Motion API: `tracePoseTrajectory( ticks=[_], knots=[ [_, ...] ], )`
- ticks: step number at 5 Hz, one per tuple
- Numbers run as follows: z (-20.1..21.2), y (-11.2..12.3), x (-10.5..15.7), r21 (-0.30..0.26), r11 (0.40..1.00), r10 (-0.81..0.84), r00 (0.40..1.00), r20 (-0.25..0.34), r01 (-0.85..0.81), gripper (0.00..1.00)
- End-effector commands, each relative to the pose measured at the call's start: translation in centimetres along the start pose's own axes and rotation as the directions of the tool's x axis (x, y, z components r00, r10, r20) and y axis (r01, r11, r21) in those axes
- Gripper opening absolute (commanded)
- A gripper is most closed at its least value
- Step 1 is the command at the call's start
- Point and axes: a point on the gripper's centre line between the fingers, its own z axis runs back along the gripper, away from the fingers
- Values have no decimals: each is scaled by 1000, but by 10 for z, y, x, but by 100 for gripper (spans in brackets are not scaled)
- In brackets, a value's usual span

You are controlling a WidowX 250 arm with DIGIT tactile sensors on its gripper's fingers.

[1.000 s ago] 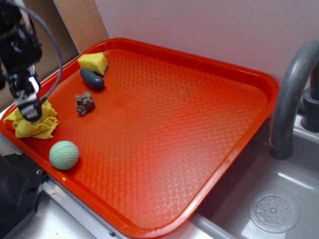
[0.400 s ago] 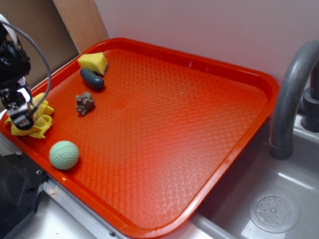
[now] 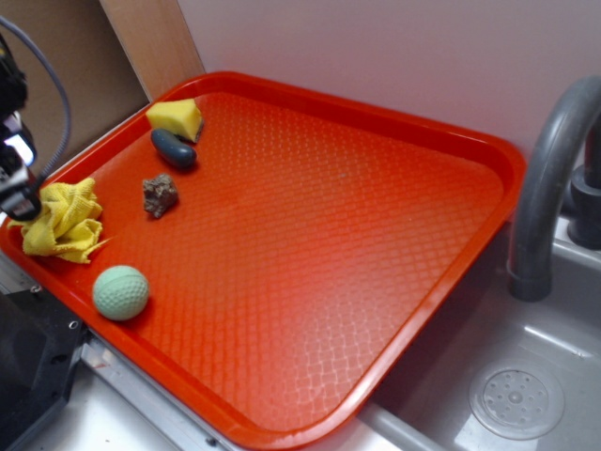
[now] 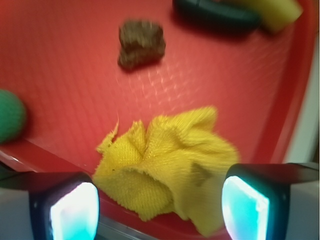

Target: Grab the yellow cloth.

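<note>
Your gripper (image 4: 160, 205) sits with its fingers apart over the yellow cloth (image 3: 62, 222).

From outside you see the cloth crumpled at the tray's (image 3: 394, 127) left edge, the green ball (image 3: 120, 292) nearer, the brown lump (image 3: 160, 194), dark oval thing (image 3: 174, 148) and yellow sponge (image 3: 176, 118) farther along. Only the wrist view shows you the gap: cloth between the two fingertips, neither plainly touching it. Outside, the arm is mostly cut off.
</note>
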Motion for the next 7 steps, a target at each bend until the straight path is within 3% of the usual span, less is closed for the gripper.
tracePoseTrajectory(
  ticks=[1,2,6,7],
  knots=[
    [-55,4,-8,-12,999,44,997,-56,-45,100],
    [-46,1,-7,11,997,77,997,-23,-77,0],
    [-25,-2,1,-3,998,60,998,-15,-60,0],
    [26,-21,37,-9,997,83,993,80,-82,0]
  ],
)
